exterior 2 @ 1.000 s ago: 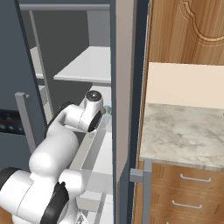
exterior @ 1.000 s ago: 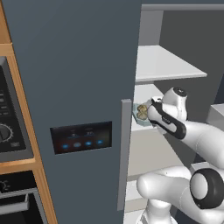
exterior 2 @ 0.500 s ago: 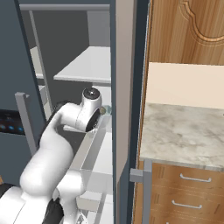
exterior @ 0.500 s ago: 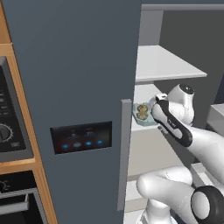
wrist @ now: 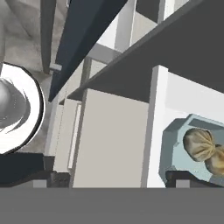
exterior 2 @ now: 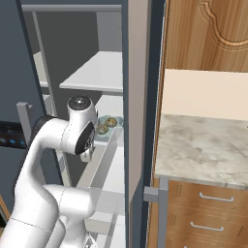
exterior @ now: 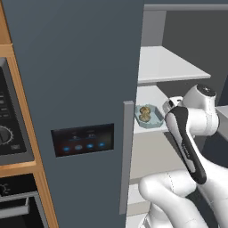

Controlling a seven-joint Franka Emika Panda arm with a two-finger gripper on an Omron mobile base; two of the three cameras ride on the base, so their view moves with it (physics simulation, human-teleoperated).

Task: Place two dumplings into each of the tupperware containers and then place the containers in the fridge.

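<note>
Backing away from the fridge shelf [exterior: 153, 129], the tool [wrist: 118, 177] is leaving the light, stiff container [exterior: 148, 116] released, dumplings [exterior: 144, 113] inside.

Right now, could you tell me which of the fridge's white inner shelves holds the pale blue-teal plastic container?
The lower white shelf holds the pale blue-teal plastic container with two tan-brown dumplings; the upper white shelf is bare.
</note>
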